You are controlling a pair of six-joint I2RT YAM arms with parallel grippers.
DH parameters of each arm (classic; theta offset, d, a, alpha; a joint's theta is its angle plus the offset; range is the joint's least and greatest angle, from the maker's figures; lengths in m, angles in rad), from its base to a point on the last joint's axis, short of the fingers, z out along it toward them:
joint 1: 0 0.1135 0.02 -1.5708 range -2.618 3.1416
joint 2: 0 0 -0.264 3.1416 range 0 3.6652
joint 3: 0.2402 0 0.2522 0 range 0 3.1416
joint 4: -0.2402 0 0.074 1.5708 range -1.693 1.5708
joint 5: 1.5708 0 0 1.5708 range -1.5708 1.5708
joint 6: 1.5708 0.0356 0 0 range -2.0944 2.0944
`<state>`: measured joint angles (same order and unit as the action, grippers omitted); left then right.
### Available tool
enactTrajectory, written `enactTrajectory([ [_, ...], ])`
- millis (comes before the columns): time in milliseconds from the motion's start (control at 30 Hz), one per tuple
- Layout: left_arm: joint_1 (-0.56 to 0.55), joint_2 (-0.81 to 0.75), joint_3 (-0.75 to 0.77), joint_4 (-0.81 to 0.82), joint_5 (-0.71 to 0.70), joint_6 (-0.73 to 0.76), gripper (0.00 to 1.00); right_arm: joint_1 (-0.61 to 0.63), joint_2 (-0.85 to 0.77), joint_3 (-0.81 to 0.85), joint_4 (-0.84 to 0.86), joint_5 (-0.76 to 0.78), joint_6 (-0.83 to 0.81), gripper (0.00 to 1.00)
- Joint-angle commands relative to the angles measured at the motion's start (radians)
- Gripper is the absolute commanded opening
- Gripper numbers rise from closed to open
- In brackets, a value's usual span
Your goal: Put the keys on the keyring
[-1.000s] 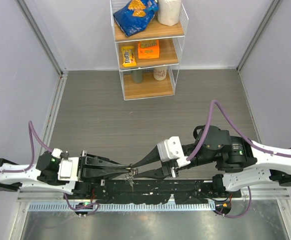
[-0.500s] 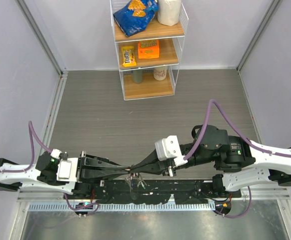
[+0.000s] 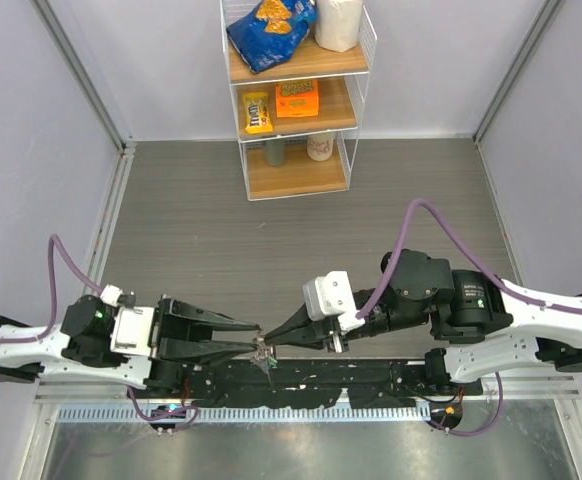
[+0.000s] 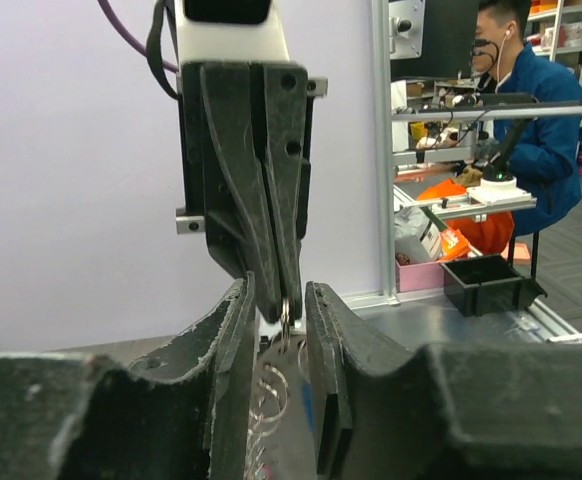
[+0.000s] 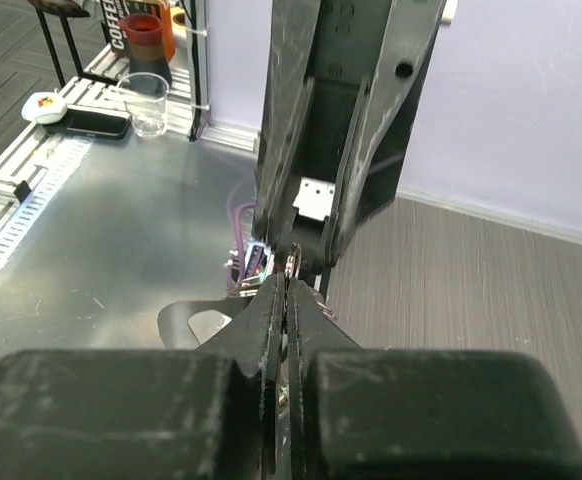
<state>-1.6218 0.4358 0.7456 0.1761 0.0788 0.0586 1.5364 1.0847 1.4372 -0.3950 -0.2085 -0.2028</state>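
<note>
Down at lower centre of the overhead view, both arms meet tip to tip. Now the right claw (image 5: 287,282) has just snapped tight on a small silver ring (image 5: 291,264), and the left claw (image 4: 279,296) has eased to a narrow gap around it. A hand-over, I'd say. Below dangle the chain (image 4: 271,405) and tag (image 5: 254,262) of the keyring (image 3: 264,351). The keys? Too small to make out.

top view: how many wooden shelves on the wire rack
3, stacked: the top shelf with a blue bag and white roll, the middle shelf with a yellow bag and orange box, the bottom shelf with a dark cup and white mug.
</note>
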Motion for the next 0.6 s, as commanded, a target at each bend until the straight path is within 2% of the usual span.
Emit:
enactTrajectory([
  [0,-0.003,0.021,0.107,-0.144,-0.045,-0.052,0.34,0.001,0.015,0.077,-0.05,0.05,0.039,0.05],
  [367,-0.003,0.115,0.283,-0.498,-0.166,-0.155,0.36,0.002,0.021,0.107,-0.154,0.119,0.092,0.05],
  [567,-0.003,0.161,0.334,-0.595,-0.16,-0.195,0.36,0.001,0.041,0.137,-0.195,0.159,0.12,0.05],
])
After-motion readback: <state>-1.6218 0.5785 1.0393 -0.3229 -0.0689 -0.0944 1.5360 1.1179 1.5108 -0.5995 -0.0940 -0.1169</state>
